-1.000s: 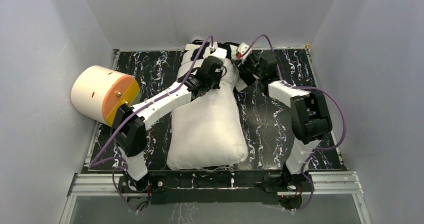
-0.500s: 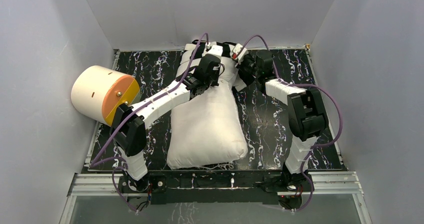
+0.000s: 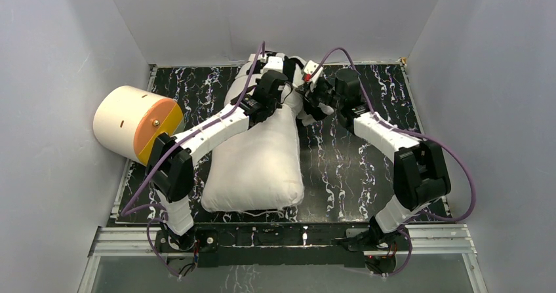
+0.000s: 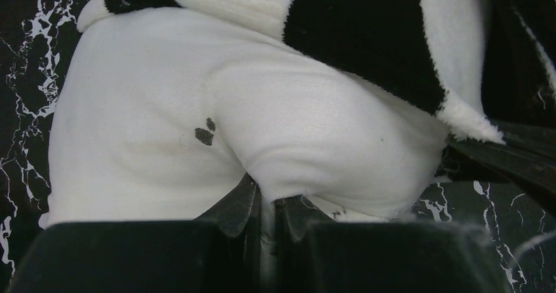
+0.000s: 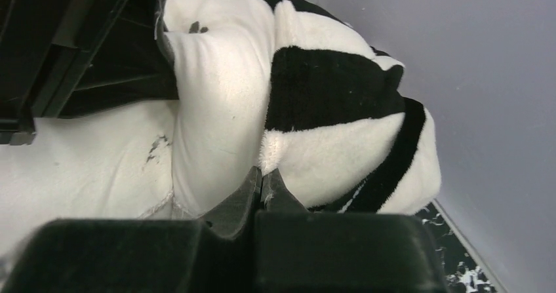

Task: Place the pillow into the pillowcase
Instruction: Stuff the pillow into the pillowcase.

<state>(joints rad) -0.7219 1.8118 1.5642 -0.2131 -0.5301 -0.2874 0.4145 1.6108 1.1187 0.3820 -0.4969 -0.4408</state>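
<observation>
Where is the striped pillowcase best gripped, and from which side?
Grip the pillowcase by its hem lying over the pillow, coming from the near side: that edge is exposed there, while the rest bunches by the back wall.

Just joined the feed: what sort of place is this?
Probably a lab test booth: plain grey panel walls box in a black white-veined marbled tabletop, with an aluminium mounting rail along its near edge.
</observation>
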